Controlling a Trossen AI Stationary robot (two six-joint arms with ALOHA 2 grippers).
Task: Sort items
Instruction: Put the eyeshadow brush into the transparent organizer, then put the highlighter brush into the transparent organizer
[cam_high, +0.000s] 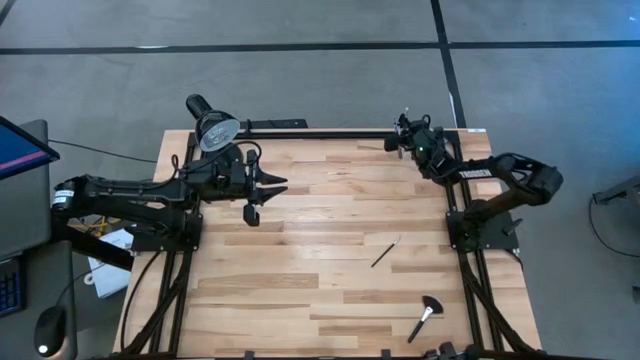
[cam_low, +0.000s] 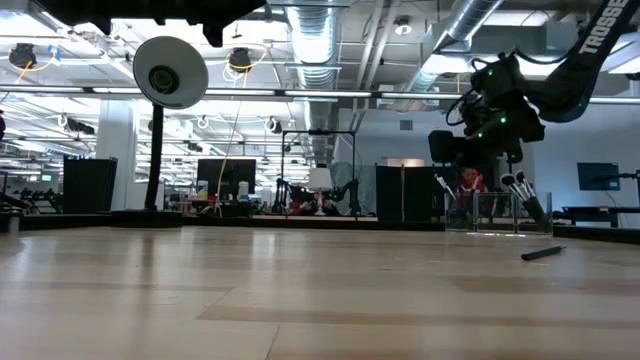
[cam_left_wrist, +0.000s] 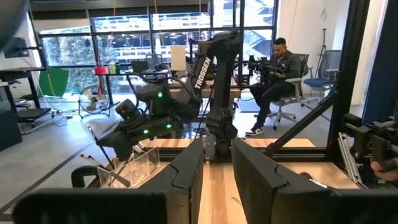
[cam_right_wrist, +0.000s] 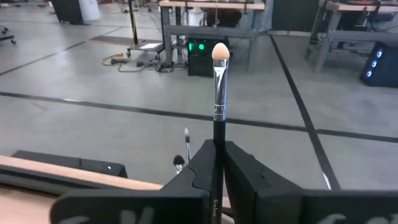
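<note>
My right gripper (cam_high: 403, 133) is at the table's far right corner, above a clear container (cam_low: 497, 213) in which several brushes (cam_low: 522, 190) stand. It is shut on a slim brush (cam_right_wrist: 219, 93) with a black handle, silver ferrule and beige tip. A slim dark brush (cam_high: 385, 251) lies flat on the table right of centre. A black fan-head brush (cam_high: 425, 318) lies near the near right corner. My left gripper (cam_high: 268, 196) hangs open over the table's far left part and touches nothing. My right gripper pinches the brush's black handle (cam_right_wrist: 217, 149) between its two fingers. The brush runs along the fingers and sticks out past their tips, ferrule and beige tip (cam_right_wrist: 220, 51) foremost. It is lifted clear of the table; its rear end is hidden between the fingers.
A black desk lamp (cam_high: 208, 122) stands at the far left corner, close to my left arm. Another dark object (cam_high: 440, 350) lies at the near right edge. Bare wood spans the table's middle and near left (cam_high: 280, 290). A person (cam_left_wrist: 277, 81) sits in the room beyond.
</note>
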